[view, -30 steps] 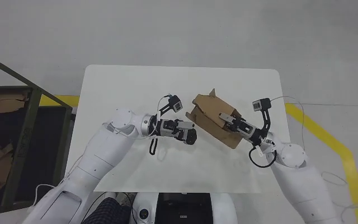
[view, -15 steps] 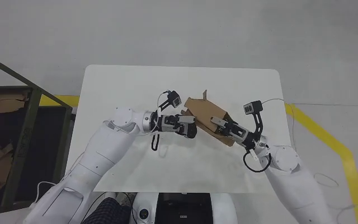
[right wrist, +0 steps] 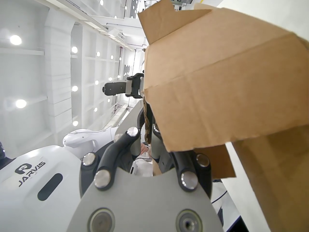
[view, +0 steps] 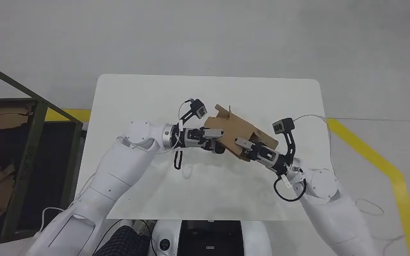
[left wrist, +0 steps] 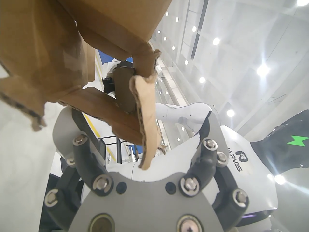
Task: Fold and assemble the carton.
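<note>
A brown cardboard carton (view: 234,130) with loose flaps is held tilted above the middle of the white table (view: 128,109). My right gripper (view: 246,152) is at its near right end, shut on an edge of a carton (right wrist: 217,85) wall. My left gripper (view: 216,137) is at the carton's left end. Its fingers (left wrist: 82,134) are spread wide, and a ragged flap (left wrist: 144,121) of the carton (left wrist: 48,25) hangs loose in the gap between them. The left arm's dark wrist (right wrist: 118,88) shows past the carton's edge in the right wrist view.
A dark metal frame (view: 25,141) holding cardboard stands off the table's left side. A yellow line (view: 365,150) runs across the floor at the right. The table's far half and left part are bare.
The carton has moved left with my right gripper. My left gripper has come up against the carton's left end.
</note>
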You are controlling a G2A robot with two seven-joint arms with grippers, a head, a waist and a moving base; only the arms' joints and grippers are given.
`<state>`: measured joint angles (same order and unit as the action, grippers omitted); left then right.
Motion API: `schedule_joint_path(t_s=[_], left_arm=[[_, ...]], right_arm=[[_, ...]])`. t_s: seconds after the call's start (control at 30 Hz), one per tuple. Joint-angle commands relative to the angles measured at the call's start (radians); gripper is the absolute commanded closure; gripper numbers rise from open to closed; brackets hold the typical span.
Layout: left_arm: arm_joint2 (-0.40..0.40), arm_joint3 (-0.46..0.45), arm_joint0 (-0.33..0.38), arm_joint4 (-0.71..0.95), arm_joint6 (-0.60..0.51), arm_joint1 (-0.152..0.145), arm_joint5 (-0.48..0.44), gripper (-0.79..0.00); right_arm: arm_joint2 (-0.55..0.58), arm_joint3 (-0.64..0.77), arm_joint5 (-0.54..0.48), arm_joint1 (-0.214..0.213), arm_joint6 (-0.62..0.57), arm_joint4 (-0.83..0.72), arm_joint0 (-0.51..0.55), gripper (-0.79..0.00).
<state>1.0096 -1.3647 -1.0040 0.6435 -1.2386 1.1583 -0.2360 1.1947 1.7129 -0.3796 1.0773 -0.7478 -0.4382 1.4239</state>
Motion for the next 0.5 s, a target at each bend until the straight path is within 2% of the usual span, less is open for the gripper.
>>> schedule_joint_path(t_s=[0.0, 0.47], left_arm=[[0.005, -0.003, -0.002, -0.001, 0.001, -0.001, 0.000, -0.785], [0.038, -0.016, -0.022, -0.005, -0.004, -0.008, 0.007, -0.785]], right_arm=[[-0.003, 0.005, 0.002, 0.001, 0.003, 0.005, 0.002, 0.000], [0.028, -0.027, 0.004, 0.003, 0.027, 0.022, -0.017, 0.000]])
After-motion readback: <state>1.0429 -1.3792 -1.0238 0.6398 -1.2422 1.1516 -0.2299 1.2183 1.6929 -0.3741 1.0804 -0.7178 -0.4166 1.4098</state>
